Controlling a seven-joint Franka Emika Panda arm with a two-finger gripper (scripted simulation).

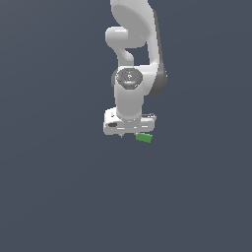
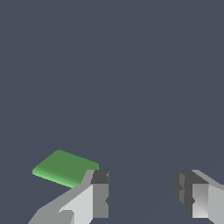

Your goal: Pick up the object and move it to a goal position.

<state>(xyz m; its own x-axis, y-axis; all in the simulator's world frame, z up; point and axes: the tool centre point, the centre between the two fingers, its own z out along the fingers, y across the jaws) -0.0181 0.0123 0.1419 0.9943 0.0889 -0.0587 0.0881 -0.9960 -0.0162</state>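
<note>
Jaws: the gripper [image 2: 142,197] stood with its jaws apart in the wrist view, a wide bare gap between the two fingers [image 2: 99,194], and nothing was held between them.
Gripper, exterior view: the white gripper [image 1: 129,129] pointed downward at the end of the arm; its fingertips were too small there to make out.
Block: the green block [image 2: 65,168] lay flat, outside the gap, on the outer side of one finger and partly hidden behind that finger's tip; contact with the finger could not be told.
Block, exterior view: the block [image 1: 144,138] showed just below the gripper's lower edge, toward the exterior view's right; whether it touched the gripper could not be told.
Block, look: bright green, flat-sided, much smaller than the gripper, its top face darker than its edge.
Arm: the white arm [image 1: 130,93] came down from the top of the exterior view, with a round grey joint cap facing the camera and a darker shaded segment behind.
Ground: a plain dark grey-blue surface [image 1: 54,187] filled both views, with no edge or marking visible.
</note>
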